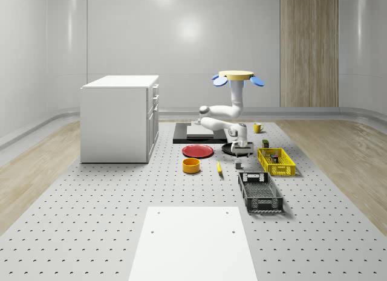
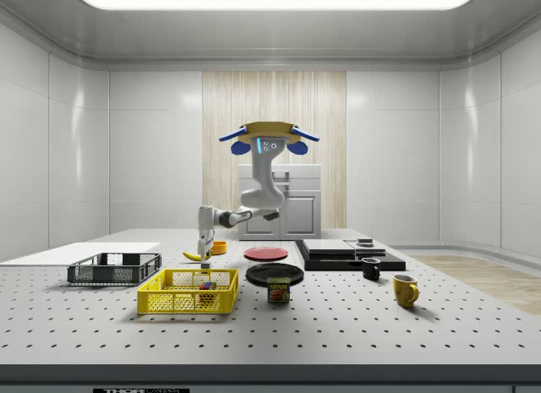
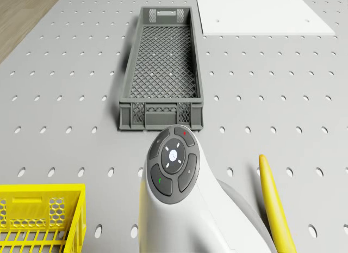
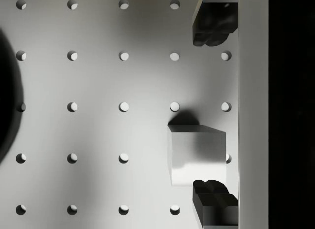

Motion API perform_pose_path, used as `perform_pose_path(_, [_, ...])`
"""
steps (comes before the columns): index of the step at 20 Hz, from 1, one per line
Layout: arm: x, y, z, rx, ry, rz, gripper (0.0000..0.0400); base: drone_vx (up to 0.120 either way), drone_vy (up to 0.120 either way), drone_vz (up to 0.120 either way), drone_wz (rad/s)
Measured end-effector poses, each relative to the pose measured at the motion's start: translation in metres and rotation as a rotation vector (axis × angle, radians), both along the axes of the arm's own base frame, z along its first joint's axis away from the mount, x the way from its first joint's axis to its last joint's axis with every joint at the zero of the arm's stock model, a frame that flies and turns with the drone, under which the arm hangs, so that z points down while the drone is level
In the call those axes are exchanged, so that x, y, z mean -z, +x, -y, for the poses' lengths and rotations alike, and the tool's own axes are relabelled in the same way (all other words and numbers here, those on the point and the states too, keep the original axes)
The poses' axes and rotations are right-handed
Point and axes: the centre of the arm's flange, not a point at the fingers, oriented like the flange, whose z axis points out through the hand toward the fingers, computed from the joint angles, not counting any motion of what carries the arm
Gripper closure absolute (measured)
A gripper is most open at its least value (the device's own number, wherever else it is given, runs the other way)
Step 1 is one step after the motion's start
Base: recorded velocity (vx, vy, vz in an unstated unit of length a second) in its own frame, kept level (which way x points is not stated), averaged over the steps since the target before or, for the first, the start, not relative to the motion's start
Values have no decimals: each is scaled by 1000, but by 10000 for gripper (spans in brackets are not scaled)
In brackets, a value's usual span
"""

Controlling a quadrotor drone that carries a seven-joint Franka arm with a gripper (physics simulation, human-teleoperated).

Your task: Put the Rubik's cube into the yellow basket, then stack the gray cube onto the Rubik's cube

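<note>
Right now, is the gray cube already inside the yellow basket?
No. In the wrist view the gray cube sits on the perforated table, between the open fingers of the gripper.

The table [image 1: 91, 232] looks like matt grey metal drilled with rows of holes. The yellow basket [image 2: 188, 292] and the dark grey crate [image 3: 161, 73] are lattice plastic. The arm [image 3: 179, 209] has a smooth, glossy white shell. The gray cube [image 4: 197, 152] is plain and matt.
</note>
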Motion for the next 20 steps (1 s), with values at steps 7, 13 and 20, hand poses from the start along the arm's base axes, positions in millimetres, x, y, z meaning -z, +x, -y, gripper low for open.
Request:
perform_pose_path(7, [0,0,0,0,0,0,0,0,-91,-17,0])
perform_pose_path(13, [-2,0,0,0,0,0,0,0,0,0,0])
perform_pose_path(20, [-24,1,0,0,0,0,0,0,0,0,0])
